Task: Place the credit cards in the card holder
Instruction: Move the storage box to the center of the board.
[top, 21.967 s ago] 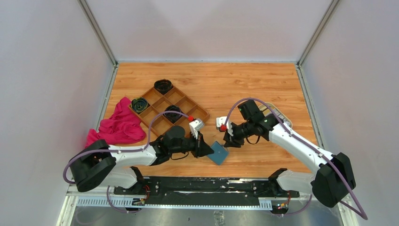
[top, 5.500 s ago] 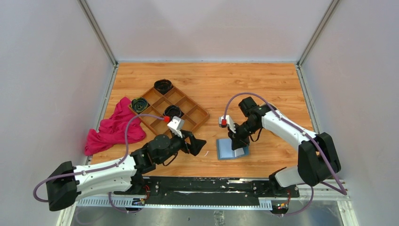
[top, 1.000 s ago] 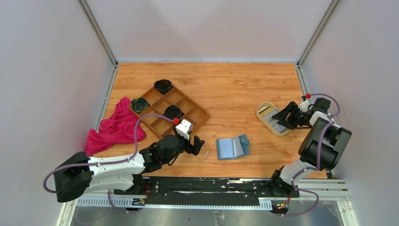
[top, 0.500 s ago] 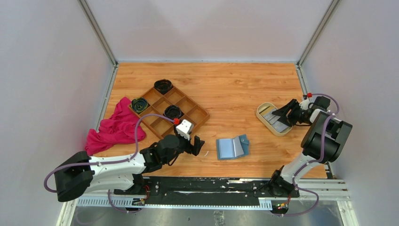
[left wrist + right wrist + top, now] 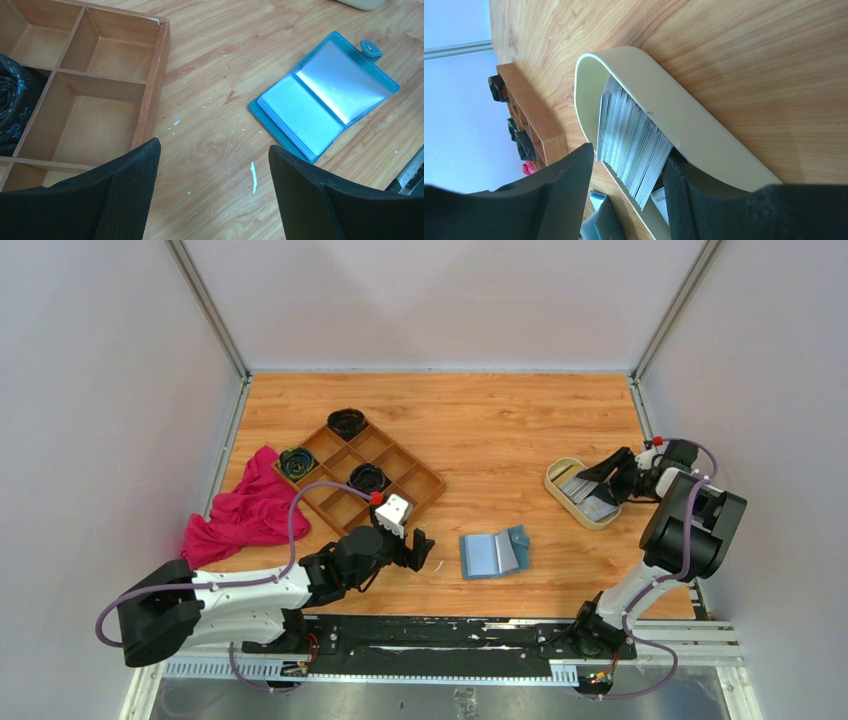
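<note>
Both grippers carry nothing: the right gripper (image 5: 629, 154) has its jaws parted astride the cards (image 5: 624, 120), stacked in the cream tray (image 5: 684, 130) at the table's (image 5: 480, 420) right edge, while the left gripper (image 5: 214, 146) hangs wide open near the front edge. The holder (image 5: 325, 95) lies unfolded just beside it, its slots seemingly bare. By my reading no card is in yet; all remain to move.

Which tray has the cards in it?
The cream oval tray, where the right gripper is: pale cards lie stacked inside. The brown wooden tray has only dark rolled things.
</note>
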Controlling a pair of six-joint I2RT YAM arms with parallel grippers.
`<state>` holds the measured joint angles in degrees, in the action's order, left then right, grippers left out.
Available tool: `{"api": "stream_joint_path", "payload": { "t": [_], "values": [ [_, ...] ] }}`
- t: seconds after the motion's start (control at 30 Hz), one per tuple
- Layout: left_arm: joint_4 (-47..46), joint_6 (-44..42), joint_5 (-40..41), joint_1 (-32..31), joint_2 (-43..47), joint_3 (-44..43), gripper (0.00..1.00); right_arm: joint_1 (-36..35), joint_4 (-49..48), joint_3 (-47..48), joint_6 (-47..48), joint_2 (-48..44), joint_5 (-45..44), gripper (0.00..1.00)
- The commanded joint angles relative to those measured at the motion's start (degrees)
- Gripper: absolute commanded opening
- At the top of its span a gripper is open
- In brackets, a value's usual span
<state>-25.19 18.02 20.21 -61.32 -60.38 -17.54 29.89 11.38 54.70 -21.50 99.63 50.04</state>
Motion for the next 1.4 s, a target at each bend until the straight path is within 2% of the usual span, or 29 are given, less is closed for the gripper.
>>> {"api": "stream_joint_path", "payload": {
  "t": [0.0, 0.33, 0.67, 1.0, 1.37],
  "values": [
    [-0.8, 0.2, 1.6, 0.0, -0.5, -0.6, 0.84, -0.7, -1.0, 0.9, -1.8, -0.8, -1.0, 0.56],
    [-0.8, 0.2, 1.6, -0.1, -0.5, -0.5, 0.84, 0.2, 0.4, -0.9, -0.6, -5.9, -0.4, 0.54],
    [-0.8, 0.2, 1.5, 0.0, -0.9, -0.7, 0.84, 1.0, 1.5, -0.9, 0.4, -4.2, -0.5, 0.49],
    [-0.8, 0.3, 1.1, 0.0, -2.1, -1.3, 0.84, -2.9, 2.1, 2.6, 0.9, 3.0, -3.1, 0.55],
    [-0.8, 0.4, 1.3, 0.0, -2.0, -1.2, 0.84, -3.3, 1.8, 1.8, 2.1, -1.9, -3.4, 0.53]
  ]
}}
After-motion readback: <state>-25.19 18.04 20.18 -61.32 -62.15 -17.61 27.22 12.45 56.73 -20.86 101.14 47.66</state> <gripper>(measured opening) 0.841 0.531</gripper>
